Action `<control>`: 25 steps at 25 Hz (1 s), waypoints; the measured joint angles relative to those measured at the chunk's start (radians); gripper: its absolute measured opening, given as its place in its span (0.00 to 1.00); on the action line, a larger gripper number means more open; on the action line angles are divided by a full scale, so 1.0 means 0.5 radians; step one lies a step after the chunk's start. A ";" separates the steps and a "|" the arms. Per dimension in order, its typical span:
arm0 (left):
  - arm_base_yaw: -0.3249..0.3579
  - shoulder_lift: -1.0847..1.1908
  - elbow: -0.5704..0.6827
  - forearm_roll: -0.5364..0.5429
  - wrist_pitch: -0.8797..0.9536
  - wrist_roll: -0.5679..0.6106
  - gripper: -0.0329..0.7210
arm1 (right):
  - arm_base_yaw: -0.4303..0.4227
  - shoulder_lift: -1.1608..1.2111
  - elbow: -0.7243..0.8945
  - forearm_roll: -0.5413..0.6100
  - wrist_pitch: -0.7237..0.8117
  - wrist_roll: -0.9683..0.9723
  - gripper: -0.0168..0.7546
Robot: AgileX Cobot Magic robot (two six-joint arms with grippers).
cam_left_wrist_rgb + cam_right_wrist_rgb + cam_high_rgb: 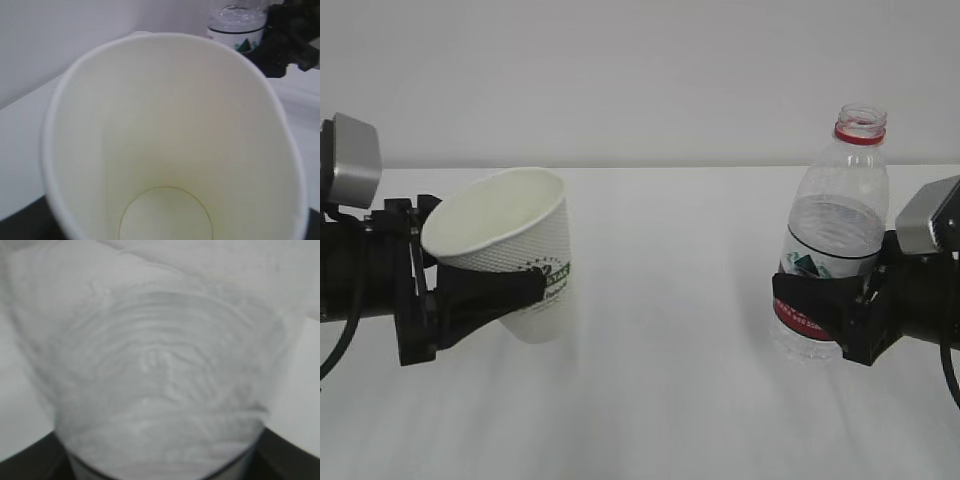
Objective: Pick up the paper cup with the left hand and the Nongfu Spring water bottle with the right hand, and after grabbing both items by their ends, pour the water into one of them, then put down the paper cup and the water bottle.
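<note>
The paper cup is white with a dimpled wall and a green logo. It hangs above the table, tilted with its mouth up and to the left, and my left hand is shut on its lower half. In the left wrist view the cup's inside fills the frame and looks dry. The Nongfu Spring water bottle stands nearly upright at the right, uncapped, with clear water inside. My right hand is shut on its labelled lower part. The bottle fills the right wrist view, blurred.
The white table runs under both arms, with a plain pale wall behind it. A wide gap lies between cup and bottle. The bottle and the right hand show beyond the cup's rim in the left wrist view.
</note>
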 joint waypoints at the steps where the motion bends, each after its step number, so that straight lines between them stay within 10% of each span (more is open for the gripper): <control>1: -0.032 -0.005 0.000 0.018 0.000 -0.004 0.77 | 0.000 0.000 0.000 -0.004 -0.004 0.005 0.65; 25: -0.463 0.000 -0.102 0.106 0.211 -0.039 0.75 | 0.000 0.000 0.000 -0.049 -0.027 0.040 0.65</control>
